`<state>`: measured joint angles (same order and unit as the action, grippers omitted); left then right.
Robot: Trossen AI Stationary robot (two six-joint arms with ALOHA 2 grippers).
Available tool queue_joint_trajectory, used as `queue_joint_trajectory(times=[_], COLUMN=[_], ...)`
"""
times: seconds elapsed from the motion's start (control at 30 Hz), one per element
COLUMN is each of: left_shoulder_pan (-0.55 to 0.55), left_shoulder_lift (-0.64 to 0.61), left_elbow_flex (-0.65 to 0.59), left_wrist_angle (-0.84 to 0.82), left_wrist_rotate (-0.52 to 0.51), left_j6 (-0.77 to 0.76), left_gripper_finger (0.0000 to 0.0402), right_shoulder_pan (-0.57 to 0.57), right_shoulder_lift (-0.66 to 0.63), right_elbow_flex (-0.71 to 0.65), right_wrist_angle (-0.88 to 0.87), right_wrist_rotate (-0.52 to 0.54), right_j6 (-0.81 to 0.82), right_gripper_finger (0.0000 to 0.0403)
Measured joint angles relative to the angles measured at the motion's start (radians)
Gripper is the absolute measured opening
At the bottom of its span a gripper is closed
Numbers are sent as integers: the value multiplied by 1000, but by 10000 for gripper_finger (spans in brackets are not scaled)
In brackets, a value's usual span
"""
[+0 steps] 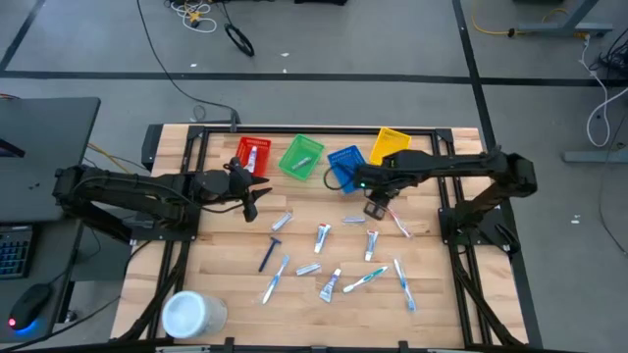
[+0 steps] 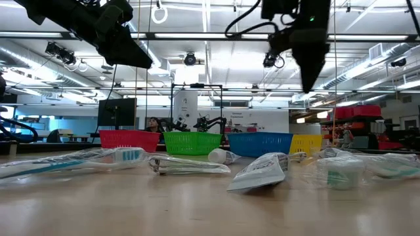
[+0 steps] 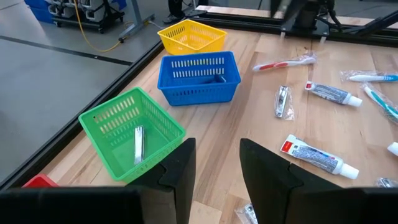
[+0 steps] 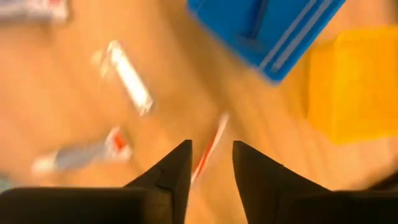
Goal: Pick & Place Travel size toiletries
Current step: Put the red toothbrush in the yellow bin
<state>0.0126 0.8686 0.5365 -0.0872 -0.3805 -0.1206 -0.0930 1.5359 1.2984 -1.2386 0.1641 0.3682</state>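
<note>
Four plastic baskets line the wooden surface (image 1: 226, 294) at 12 o'clock: red (image 1: 253, 154), green (image 1: 300, 157), blue (image 1: 345, 167), yellow (image 1: 389, 144). Left hand (image 1: 251, 204) and right hand (image 1: 375, 207) hover released, empty. Roughly eleven travel size toiletries (image 1: 324, 235) lie scattered at centre.

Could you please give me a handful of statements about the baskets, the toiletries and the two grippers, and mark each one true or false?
1. The four baskets stand in a row: red basket, green basket, blue basket, yellow basket. True.
2. The green basket is empty. False: the left wrist view shows a slim silvery item lying in it.
3. The right gripper is shut on a toothbrush. False: its fingers stand apart with nothing between them, above the red-and-white toothbrush on the table.
4. The left gripper holds nothing. True.
5. The white tub stands among the baskets. False: it stands at the opposite table edge, apart from them.
</note>
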Motion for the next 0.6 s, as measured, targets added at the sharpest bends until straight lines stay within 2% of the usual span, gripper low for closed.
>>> queue_joint_trajectory(times=[0.13,0.3,0.47,0.6], left_shoulder_pan=[0,0,0,0], left_shoulder_lift=[0,0,0,1], left_elbow_flex=[0,0,0,0], left_wrist_angle=[3,7,8,10], left_wrist_rotate=[0,1,18,18], left_j6=[-4,-6,2,10], left_gripper_finger=[132,132,132,132], right_shoulder_pan=[21,33,40,44], right_shoulder_lift=[-11,-12,-12,-12], right_elbow_flex=[0,-33,-155,-263], right_wrist_angle=[-73,-89,-62,4], right_wrist_rotate=[-79,-80,-77,-99], right_j6=[36,129,311,397], right_gripper_finger=[161,199,208,208])
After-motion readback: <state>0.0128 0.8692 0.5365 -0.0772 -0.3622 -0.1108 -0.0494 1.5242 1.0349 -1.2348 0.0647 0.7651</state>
